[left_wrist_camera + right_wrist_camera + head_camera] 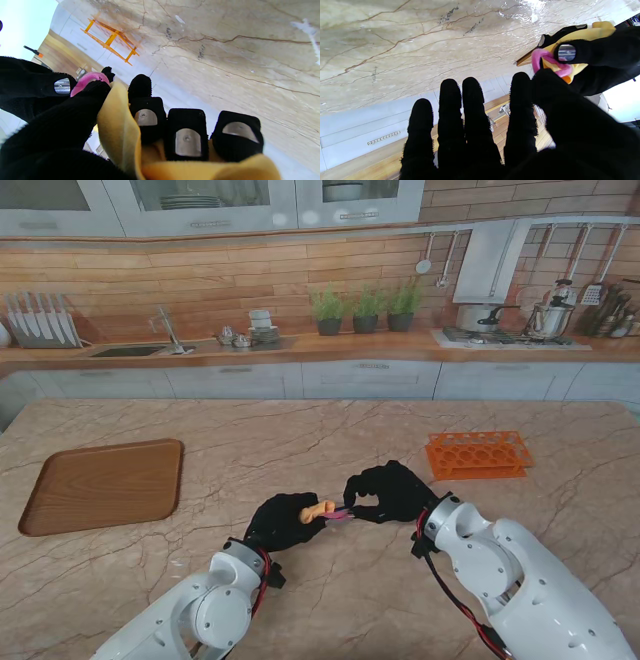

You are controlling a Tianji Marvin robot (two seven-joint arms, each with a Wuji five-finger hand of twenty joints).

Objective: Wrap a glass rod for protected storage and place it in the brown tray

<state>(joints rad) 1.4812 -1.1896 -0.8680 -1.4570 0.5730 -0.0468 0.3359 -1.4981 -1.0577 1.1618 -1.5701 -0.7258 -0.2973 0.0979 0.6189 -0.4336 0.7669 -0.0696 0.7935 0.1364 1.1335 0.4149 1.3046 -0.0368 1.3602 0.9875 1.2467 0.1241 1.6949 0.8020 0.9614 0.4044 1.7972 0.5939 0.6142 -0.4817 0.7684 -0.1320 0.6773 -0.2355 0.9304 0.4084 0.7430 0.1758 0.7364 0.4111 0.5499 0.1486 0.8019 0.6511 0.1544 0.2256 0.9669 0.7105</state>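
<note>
My left hand [283, 522] is shut on a rolled yellow cloth [317, 511] in the middle of the table; the glass rod is hidden, presumably inside the roll. A pink elastic band [340, 514] loops around the roll's free end. My right hand [388, 491] meets it there, thumb and forefinger pinched on the band. In the left wrist view the cloth [117, 125] bulges between my curled fingers [187, 140], with the band [87, 78] at its tip. The right wrist view shows the band [545, 56] stretched over the cloth [580, 68]. The brown tray [100, 485] lies at the left.
An orange test-tube rack [478, 454] stands on the table to the right, beyond my right hand, and also shows as the rack [110, 42] in the left wrist view. A kitchen counter with sink, plants and stove runs along the back.
</note>
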